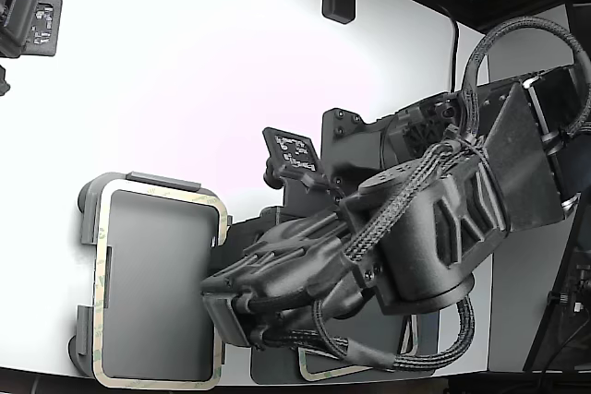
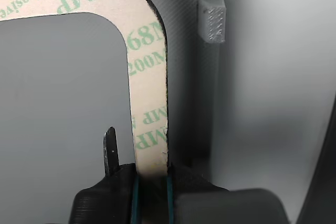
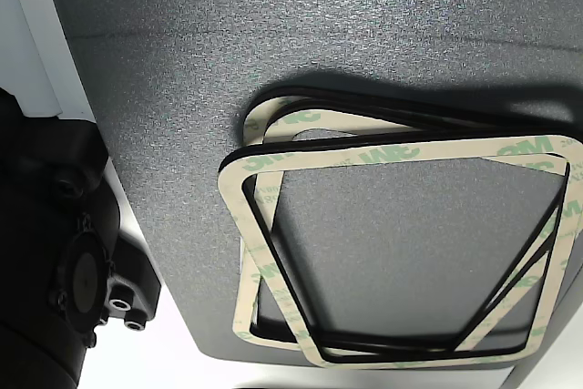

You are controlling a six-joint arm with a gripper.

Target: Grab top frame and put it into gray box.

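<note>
gripper [image 2: 152,182] clamped on top frame [image 2: 149,93] (one side) — over gray box [image 1: 152,297]

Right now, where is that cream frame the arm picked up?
The top frame lies in the gray box at the exterior view's lower left, with the fingers pinching its near side in the wrist view.

Exterior view: the black arm hid part of the right side of the cream-beige ring frame [image 1: 159,193] and most of the dark gray flat mat [image 1: 277,368]. Wrist view: the black gripper [image 2: 151,182] was cut off at the picture's edge, covering the frame's [image 2: 149,103] gripped end; jaw gap unreadable. Other view: the stacked leftover frames [image 3: 401,157] ran off the edge.
</note>
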